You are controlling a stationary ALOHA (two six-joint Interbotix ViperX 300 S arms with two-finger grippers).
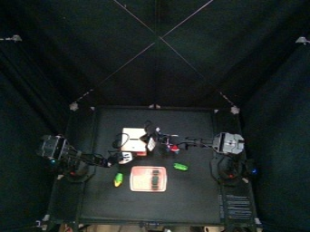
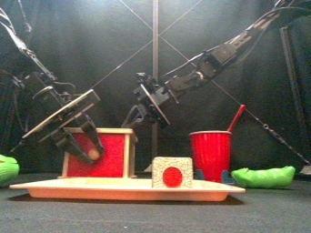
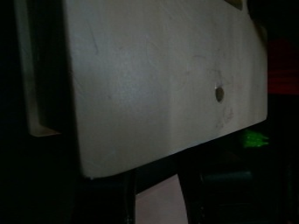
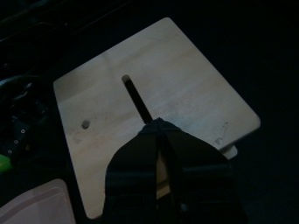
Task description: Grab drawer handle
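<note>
Front view: left gripper [image 2: 67, 116] hangs part-open w/ the drawer handle seemingly held, low near the middle of the red-faced drawer unit's front, behind the tray [image 2: 36, 187]. Right gripper [image 2: 145, 107] is shut, mid-table.

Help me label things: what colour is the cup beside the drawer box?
Red, with a red straw; the cup shows best in the front view.

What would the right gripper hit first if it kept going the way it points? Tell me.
Probably the drawer unit: in its wrist view the right gripper aims straight at the pale top panel, near the dark slot. How far off it is cannot be judged.
</note>
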